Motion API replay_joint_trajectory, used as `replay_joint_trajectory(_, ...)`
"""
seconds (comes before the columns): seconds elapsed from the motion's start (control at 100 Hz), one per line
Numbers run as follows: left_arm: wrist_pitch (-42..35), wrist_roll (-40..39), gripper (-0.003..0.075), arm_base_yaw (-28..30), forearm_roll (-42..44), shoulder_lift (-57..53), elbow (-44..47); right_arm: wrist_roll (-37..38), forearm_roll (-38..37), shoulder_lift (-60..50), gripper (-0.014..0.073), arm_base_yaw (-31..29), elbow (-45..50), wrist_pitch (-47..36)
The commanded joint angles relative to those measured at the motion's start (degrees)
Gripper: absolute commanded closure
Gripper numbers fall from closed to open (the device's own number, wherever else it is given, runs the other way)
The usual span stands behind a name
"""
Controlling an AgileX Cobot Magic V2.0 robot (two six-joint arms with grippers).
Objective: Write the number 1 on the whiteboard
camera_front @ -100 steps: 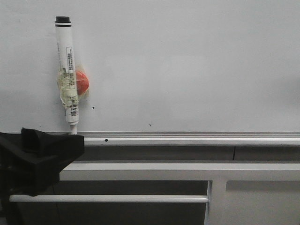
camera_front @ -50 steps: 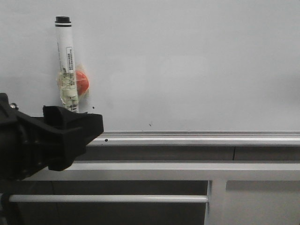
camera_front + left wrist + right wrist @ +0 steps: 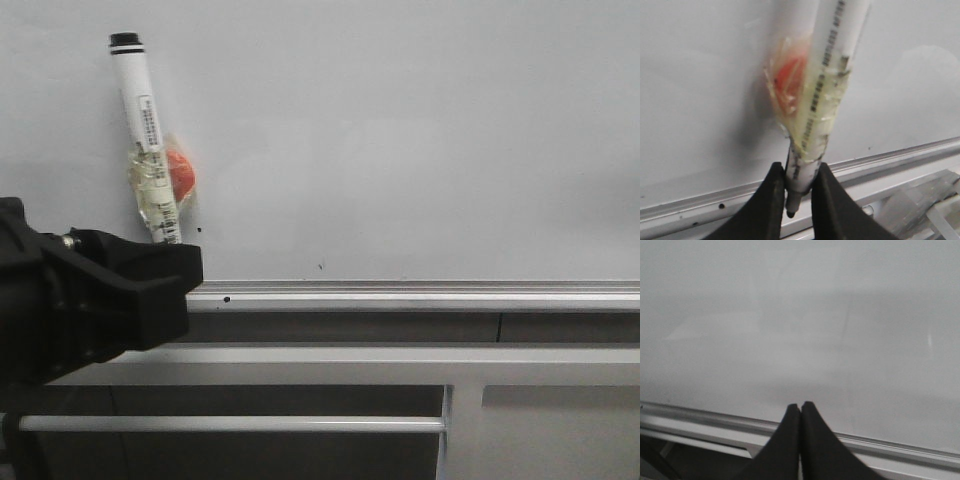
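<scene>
gripping marker [image 3: 815,100] | left fingers [image 3: 771,200] | whiteboard [image 3: 420,130] glossy, unmarked

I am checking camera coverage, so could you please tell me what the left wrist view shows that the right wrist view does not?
Only the left wrist view shows the marker, its lower end clamped in the left gripper, with an orange magnet taped to it. Only the right wrist view shows the right gripper, shut and empty. Both show the whiteboard and its silver rail, with no stroke drawn.
</scene>
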Motion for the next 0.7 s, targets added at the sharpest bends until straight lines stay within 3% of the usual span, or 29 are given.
replay_joint_trajectory(0.0,-14.11,3.08,0.0741,-0.41,5.19,-1.12,-0.99,-5.78,0.65,0.82,0.0657,3.59,-2.13,-1.97)
replay_joint_trajectory(0.13,-13.87,7.1,0.0741,-0.41,11.45,-1.23,-0.99,-8.02,0.65,2.37,0.0657,12.7,-3.25,-1.24)
replay_joint_trajectory(0.27,-13.51,10.14,0.0741,-0.41,11.83,-1.23,-0.99,-9.04,-2.37,7.76,0.0657,22.19,-7.41,2.78)
replay_joint_trajectory(0.4,-11.29,14.8,0.0741,-0.41,11.83,-2.41,-0.99,-9.12,-4.57,13.6,0.0642,26.17,-12.8,6.55)
replay_joint_trajectory(0.46,-7.68,17.79,0.0741,-0.41,11.83,-4.1,-1.33,-9.12,-4.57,16.1,0.0575,28.24,-15.6,8.0)
replay_joint_trajectory(0.58,5.85,27.14,0.0741,-0.41,11.83,-9.81,-3.74,-9.12,-4.57,20.38,0.0286,32.73,-19.97,8.98)
replay_joint_trajectory(0.65,15.45,33.35,0.0741,-0.41,11.56,-13.44,-6.49,-9.12,-4.99,22.53,0.019,34.94,-21.48,9.1)
replay_joint_trajectory(0.69,20.95,36.66,0.0741,-0.41,10.64,-15.1,-8.09,-9.12,-5.41,23.68,0.0181,35.77,-21.97,9.22)
